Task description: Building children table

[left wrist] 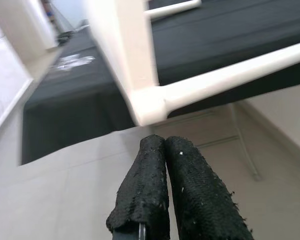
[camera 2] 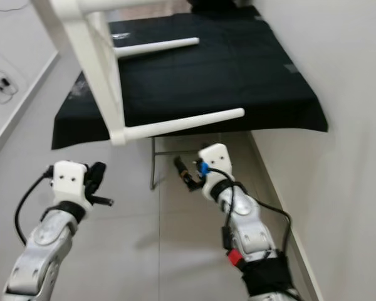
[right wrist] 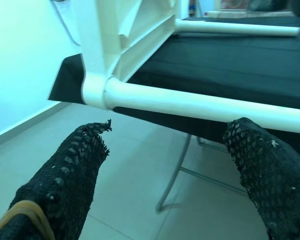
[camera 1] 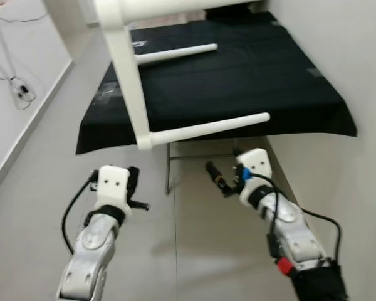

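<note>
White children's table [camera 1: 128,69], tipped on its side on a work table draped in black cloth [camera 1: 250,81], tabletop edge-on and running from 12 o'clock down to a corner at about 7 o'clock of the cloth. Three round legs fitted: near leg [camera 1: 210,127] jutting out from that lower corner toward 3 o'clock, long axis roughly level and crossways to the robot, hanging over the cloth's front edge; far leg [camera 1: 175,54] parallel to it, further back at 12 o'clock; third jutting right from the upper corner. Judged partly built, with the fourth leg position not visible.

Right gripper [right wrist: 170,165] below and just short of the near leg, fingers spread wide, leg lying straight ahead across the gap at 12 o'clock in the right wrist view, axis crossing the fingers squarely. Not touching yet. Looks the nearer and better placed for a grasp of the leg.

Left gripper [camera 1: 133,188] down at 7 o'clock of the table's corner, fingers [left wrist: 150,200] pressed together on nothing, the corner joint ahead and above at 12 o'clock in the left wrist view, apart from it.

Metal folding frame [camera 1: 169,166] under the cloth, pale tiled floor [camera 1: 37,188], cable [camera 1: 19,88] by the wall at 10 o'clock. No brand, label or legible writing anywhere.
</note>
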{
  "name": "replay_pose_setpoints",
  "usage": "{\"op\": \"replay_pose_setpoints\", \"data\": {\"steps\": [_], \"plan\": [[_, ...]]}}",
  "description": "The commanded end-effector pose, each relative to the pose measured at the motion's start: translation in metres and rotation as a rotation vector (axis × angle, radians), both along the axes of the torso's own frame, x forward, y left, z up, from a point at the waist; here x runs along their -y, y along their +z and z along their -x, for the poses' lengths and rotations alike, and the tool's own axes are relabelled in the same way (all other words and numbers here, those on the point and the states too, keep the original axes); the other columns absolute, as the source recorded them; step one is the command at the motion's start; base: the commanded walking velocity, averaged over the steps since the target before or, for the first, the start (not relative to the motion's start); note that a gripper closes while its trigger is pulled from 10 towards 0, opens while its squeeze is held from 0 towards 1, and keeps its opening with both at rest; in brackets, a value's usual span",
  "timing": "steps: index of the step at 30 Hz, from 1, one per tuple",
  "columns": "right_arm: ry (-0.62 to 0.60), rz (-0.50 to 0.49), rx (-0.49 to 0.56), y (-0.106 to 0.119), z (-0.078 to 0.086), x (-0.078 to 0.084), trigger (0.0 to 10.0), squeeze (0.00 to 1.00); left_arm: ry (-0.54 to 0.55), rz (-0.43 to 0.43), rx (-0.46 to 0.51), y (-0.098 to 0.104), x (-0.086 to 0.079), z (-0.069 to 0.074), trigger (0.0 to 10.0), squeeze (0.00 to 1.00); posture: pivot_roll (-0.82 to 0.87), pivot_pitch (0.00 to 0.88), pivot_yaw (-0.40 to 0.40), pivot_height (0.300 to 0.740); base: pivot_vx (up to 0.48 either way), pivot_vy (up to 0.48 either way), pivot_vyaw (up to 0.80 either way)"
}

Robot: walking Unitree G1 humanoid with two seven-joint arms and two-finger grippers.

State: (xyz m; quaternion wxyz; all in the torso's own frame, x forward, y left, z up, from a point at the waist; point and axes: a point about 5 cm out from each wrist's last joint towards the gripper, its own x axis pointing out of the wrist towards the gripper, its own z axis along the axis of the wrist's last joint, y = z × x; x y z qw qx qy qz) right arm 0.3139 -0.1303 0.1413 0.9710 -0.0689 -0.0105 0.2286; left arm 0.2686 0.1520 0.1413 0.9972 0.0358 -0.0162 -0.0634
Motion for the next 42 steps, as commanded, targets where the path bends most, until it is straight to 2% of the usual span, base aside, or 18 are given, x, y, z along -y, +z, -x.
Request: {"op": "replay_pose_setpoints", "data": {"steps": [1, 18, 23, 28, 37, 42], "plan": [[-0.011, 0.027, 0.014, -0.003, 0.000, 0.003, 10.0, 0.00, 0.004, -0.009, -0.007, -0.002, -0.001, -0.001, 10.0, 0.00, -0.06, 0.094, 0.068, 0.740, 0.266, 0.000, 0.80], [-0.014, 0.015, 0.007, -0.003, -0.001, 0.004, 10.0, 0.00, -0.018, -0.002, 0.004, 0.000, 0.003, -0.004, 10.0, 0.00, -0.06, 0.096, 0.065, 0.740, 0.261, 0.000, 0.05], [-0.006, 0.008, 0.009, -0.003, -0.002, 0.003, 10.0, 0.00, -0.024, -0.009, 0.020, 0.004, 0.004, -0.007, 10.0, 0.00, -0.06, 0.098, 0.063, 0.740, 0.000, 0.000, 0.00], [-0.005, 0.010, 0.008, -0.003, -0.002, 0.003, 10.0, 0.00, -0.009, -0.003, 0.050, 0.012, 0.004, -0.013, 10.0, 0.00, -0.06, 0.101, 0.062, 0.740, 0.000, 0.000, 0.00], [-0.003, 0.017, 0.010, -0.003, -0.002, 0.002, 10.0, 0.00, 0.000, -0.005, 0.081, 0.024, -0.001, -0.033, 10.0, 0.00, -0.06, 0.101, 0.062, 0.740, 0.000, 0.000, 0.00], [-0.004, 0.018, 0.009, -0.004, 0.000, 0.002, 10.0, 0.00, -0.010, -0.005, 0.095, 0.027, 0.000, -0.036, 10.0, 0.00, -0.06, 0.093, 0.062, 0.740, 0.000, 0.000, 0.00]]}}
